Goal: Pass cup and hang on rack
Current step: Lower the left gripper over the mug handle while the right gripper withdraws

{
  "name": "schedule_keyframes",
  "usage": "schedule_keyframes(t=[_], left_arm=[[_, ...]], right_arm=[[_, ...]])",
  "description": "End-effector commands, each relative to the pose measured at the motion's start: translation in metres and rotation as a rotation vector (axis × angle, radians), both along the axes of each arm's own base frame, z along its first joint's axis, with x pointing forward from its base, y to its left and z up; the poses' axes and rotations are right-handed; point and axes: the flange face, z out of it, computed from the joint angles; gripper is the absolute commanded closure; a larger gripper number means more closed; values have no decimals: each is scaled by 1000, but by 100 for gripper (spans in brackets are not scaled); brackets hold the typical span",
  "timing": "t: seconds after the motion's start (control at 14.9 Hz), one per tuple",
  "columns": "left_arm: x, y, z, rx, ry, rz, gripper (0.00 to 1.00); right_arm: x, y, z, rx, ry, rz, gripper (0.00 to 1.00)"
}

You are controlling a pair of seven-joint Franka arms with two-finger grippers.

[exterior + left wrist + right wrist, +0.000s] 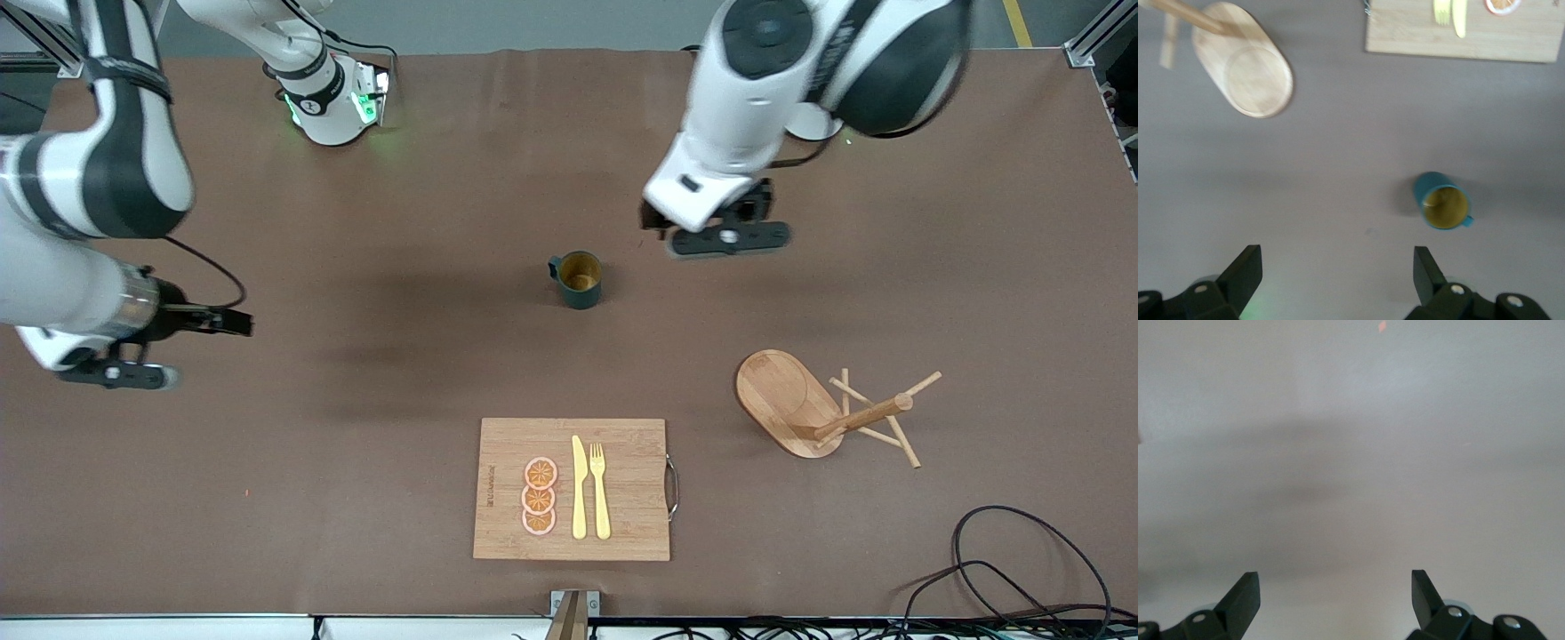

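The dark teal cup stands upright in the middle of the table, its yellowish inside showing and its handle toward the right arm's end. It also shows in the left wrist view. The wooden rack rests nearer the front camera, toward the left arm's end; its oval base shows in the left wrist view. My left gripper is open and empty, above the table beside the cup. My right gripper is open and empty over bare table at the right arm's end.
A bamboo cutting board with orange slices, a yellow knife and a fork lies near the front edge. Black cables lie at the front corner toward the left arm's end.
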Motion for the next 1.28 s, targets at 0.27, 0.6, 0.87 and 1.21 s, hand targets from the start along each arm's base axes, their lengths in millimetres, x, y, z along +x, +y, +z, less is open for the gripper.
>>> schedule_keyframes(t=[0.27,0.6,0.87,1.21], left_arm=[[-55,-123,-86,143,-120,52,0],[-107,-199,-178,191,-284,162,0],[-143,-230,-224,183,-414,343,0],[-181,-244,-301,217,-651,517,3]], right_arm=[[1,-62,51,-49,-41,88,0],[2,-64,49,-44,-41,84,0],[2,-55,49,-33,-43,94,0],[-5,-53,46,-20,14,93,0]])
